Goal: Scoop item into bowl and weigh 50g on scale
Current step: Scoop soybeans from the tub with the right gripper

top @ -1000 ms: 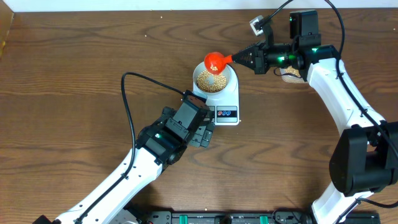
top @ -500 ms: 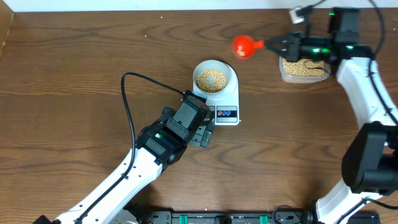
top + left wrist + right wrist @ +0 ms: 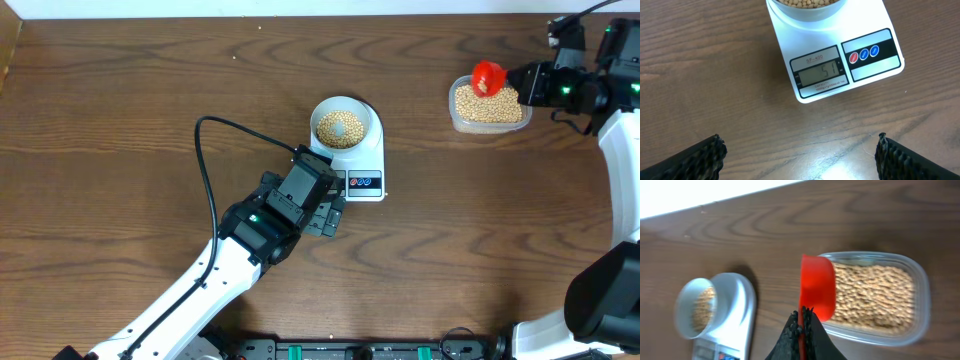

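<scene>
The pale bowl (image 3: pixel 342 125) holds tan beans (image 3: pixel 340 127) and stands on the white scale (image 3: pixel 366 172), whose display (image 3: pixel 821 75) reads 51. My right gripper (image 3: pixel 521 82) is shut on the handle of a red scoop (image 3: pixel 488 78); the scoop (image 3: pixel 817 286) hangs tilted on its side over the left end of the clear tub (image 3: pixel 489 104) of beans (image 3: pixel 872 296). In the right wrist view the bowl (image 3: pixel 696 308) and scale (image 3: pixel 737 315) lie at lower left. My left gripper (image 3: pixel 799 157) stands open over bare wood just in front of the scale, with nothing between its fingers (image 3: pixel 697 159).
A black cable (image 3: pixel 205 170) loops over the table left of the scale. The table's white far edge (image 3: pixel 715 195) runs behind the tub. The left arm (image 3: pixel 200 280) stretches from the lower left toward the scale.
My right gripper has carried the red scoop from over the bowl to the right, to the tub at the far right. The left arm has not moved.
</scene>
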